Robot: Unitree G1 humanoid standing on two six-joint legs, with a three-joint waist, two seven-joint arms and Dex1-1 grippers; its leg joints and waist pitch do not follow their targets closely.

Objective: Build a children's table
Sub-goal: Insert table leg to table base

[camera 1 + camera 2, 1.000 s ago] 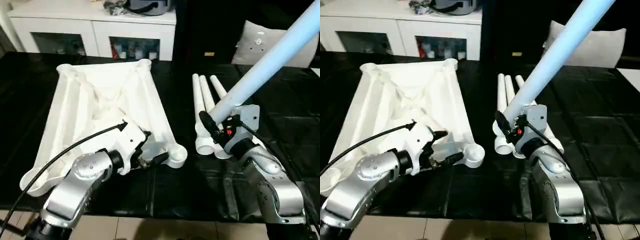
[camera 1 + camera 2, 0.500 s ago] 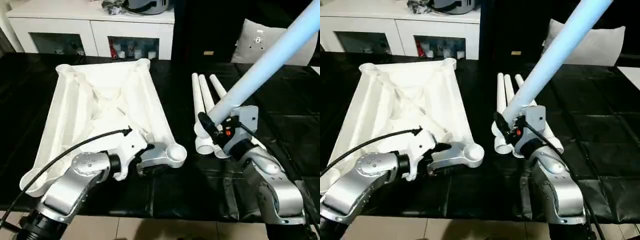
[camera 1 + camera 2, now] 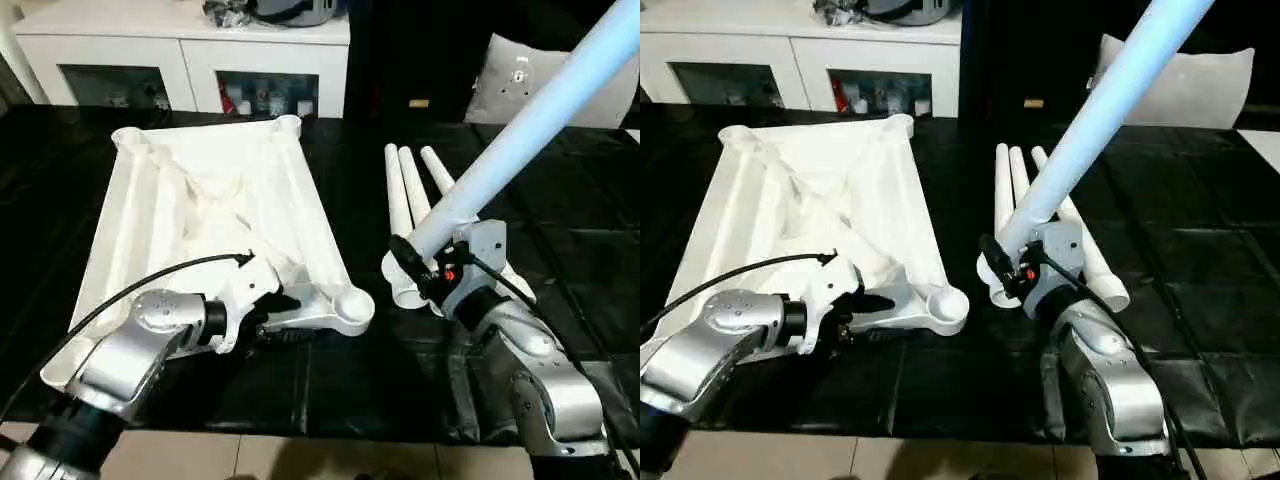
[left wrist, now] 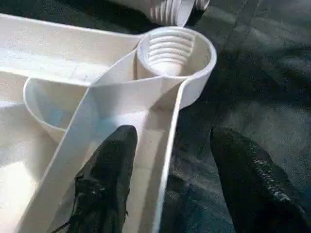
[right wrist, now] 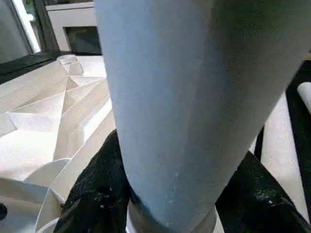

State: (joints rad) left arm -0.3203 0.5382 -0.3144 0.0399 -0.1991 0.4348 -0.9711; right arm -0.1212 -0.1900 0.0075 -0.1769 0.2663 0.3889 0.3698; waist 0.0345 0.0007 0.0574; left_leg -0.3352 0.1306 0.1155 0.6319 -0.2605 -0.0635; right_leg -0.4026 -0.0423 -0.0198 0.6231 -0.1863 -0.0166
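The children's table top point(image 3: 200, 200) lies upside down on the black cover, ribbed underside up. Its near right corner socket point(image 3: 352, 305) is empty and shows its thread point(image 4: 167, 51). My left gripper point(image 3: 288, 318) is open astride the top's near rim just left of that socket. One finger point(image 4: 104, 184) is inside the top and the other point(image 4: 248, 179) is outside over the cover. My right gripper point(image 3: 425, 265) is shut on a leg point(image 3: 530, 125), which slants up to the back right with its threaded end low. Three more legs point(image 3: 412, 200) lie side by side right of the top.
A white cabinet with glass doors point(image 3: 190, 60) stands behind the black work surface point(image 3: 600, 200). A pale cushion point(image 3: 530, 80) sits at the back right. The surface's front edge runs just below my forearms, with tiled floor beneath.
My left gripper has slid in over the top's near rim beside the corner socket, and its fingers have drawn closer together. The right gripper with its leg has shifted slightly left.
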